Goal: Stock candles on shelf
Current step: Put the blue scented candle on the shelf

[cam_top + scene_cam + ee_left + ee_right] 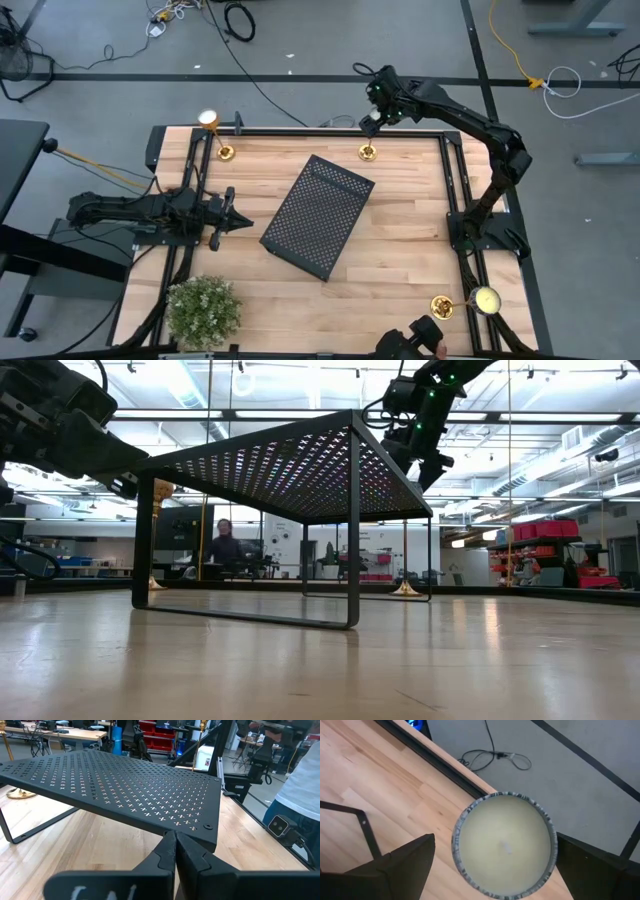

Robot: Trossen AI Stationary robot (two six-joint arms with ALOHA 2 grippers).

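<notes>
Shelf [318,216] first: its long axis runs diagonally across the middle of my table [400,260], one short end aimed toward the far right, the other toward the near left. It stands level on thin black legs, its dark perforated top well clear of the wood, with nothing on it.

Three candles stand upright, stems vertical. One [212,132] is at the far left corner, one [368,150] at the middle of the far edge, and one [462,303] at the near right corner. Each has a shiny round brass base, a thin gold stem and a pale cream round top.

My right arm reaches from its mount on the right side, up and over to the far edge, elbow raised, wrist bent so that my right gripper [372,116] points down above the far-middle candle. Those jaws stand wide. In my right wrist view the candle's cream top [504,844], rimmed in a thin grey band, sits between my two dark fingers [402,865] without touching either.

My left arm lies low and stretched out along the left side of the table, pointing right. My left gripper [238,221] has its jaws pressed together, holding nothing, its tip just beside the shelf's near-left end. My left wrist view shows the closed fingers [175,851] aimed at the shelf's edge.

A bushy green plant [203,310] sits at the near left corner.
</notes>
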